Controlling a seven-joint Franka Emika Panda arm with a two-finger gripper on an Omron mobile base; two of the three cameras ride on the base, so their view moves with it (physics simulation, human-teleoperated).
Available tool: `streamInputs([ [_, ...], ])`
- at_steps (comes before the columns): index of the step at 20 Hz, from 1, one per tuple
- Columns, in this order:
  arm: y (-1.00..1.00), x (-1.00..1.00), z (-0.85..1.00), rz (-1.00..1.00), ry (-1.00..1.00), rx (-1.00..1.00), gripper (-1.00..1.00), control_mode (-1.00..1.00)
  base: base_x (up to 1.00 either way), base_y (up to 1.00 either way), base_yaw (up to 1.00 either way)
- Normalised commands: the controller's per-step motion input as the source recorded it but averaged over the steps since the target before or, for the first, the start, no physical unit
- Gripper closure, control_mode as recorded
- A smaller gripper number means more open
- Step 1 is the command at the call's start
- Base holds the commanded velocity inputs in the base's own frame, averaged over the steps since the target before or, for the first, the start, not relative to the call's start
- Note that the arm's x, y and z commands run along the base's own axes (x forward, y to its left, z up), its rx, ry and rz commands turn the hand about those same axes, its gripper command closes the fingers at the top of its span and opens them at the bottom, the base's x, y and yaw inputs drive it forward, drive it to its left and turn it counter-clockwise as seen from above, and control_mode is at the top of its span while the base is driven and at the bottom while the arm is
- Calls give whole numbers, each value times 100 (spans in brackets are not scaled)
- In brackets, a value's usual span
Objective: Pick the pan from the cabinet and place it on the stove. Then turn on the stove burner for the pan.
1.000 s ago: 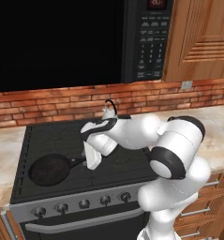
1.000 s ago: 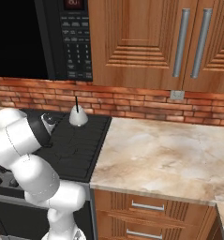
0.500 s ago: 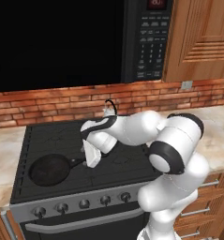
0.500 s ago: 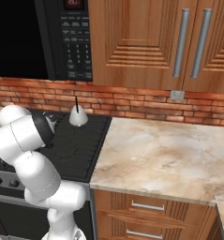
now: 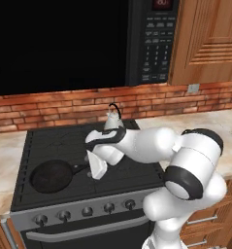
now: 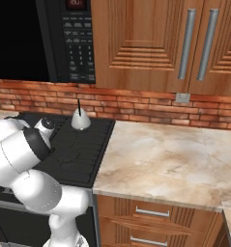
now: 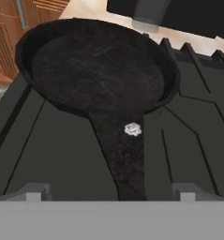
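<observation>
Since a second ago the gripper (image 7: 108, 192) has spread wide — handle (long, thin) free — small round black frying pan (image 5: 52, 175) on the black grated stove (image 5: 59, 141).

Matt, rough-looking black pan (image 7: 97, 70) on matt black stove (image 7: 197, 140); glossy wood cabinet (image 6: 151, 43).

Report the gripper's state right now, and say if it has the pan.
Gripper: open, fingertips apart on either side of the pan handle, not gripping it; the pan sits on the stove.
</observation>
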Motion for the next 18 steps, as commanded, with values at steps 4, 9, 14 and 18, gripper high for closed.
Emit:
streamInputs([
  [4,0,-18,34,0,-2,0,-100,-100,0,0,0],
  [9,0,-6,47,0,-7,0,-100,-100,0,0,0],
  [14,0,-22,36,0,-4,0,-100,-100,0,0,0],
  [18,8,-51,28,0,-4,0,-100,-100,0,0,0],
])
